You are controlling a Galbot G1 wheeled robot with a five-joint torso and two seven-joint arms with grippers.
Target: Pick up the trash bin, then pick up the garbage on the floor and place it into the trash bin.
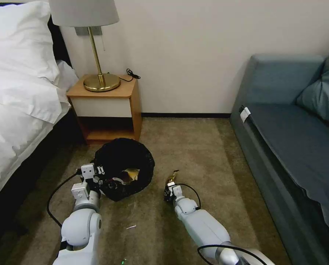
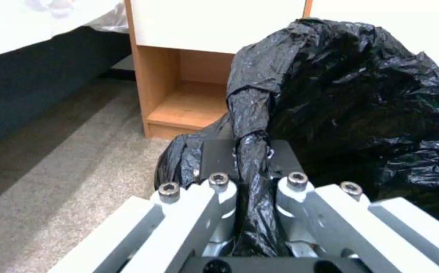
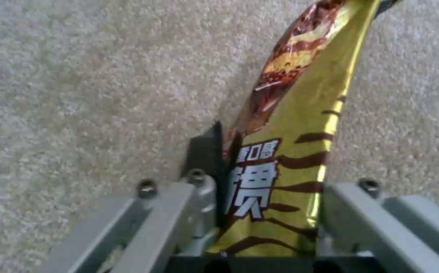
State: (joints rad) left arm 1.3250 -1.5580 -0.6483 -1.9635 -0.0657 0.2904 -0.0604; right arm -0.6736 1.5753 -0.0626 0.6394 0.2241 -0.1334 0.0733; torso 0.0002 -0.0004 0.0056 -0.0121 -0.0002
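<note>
Trash bin's (image 1: 124, 169) white body hidden under black bag.

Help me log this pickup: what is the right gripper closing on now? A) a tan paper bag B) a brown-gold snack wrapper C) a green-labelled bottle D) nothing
B: the right gripper is closing on the snack wrapper, whose gold and brown foil sticks out past its fingers above the carpet.

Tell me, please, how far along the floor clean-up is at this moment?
The left gripper is shut on the black liner of the bin, and some litter already lies inside. The right gripper is closing on the gold snack wrapper above the carpet, beside the bin. Dropping it in is left.
</note>
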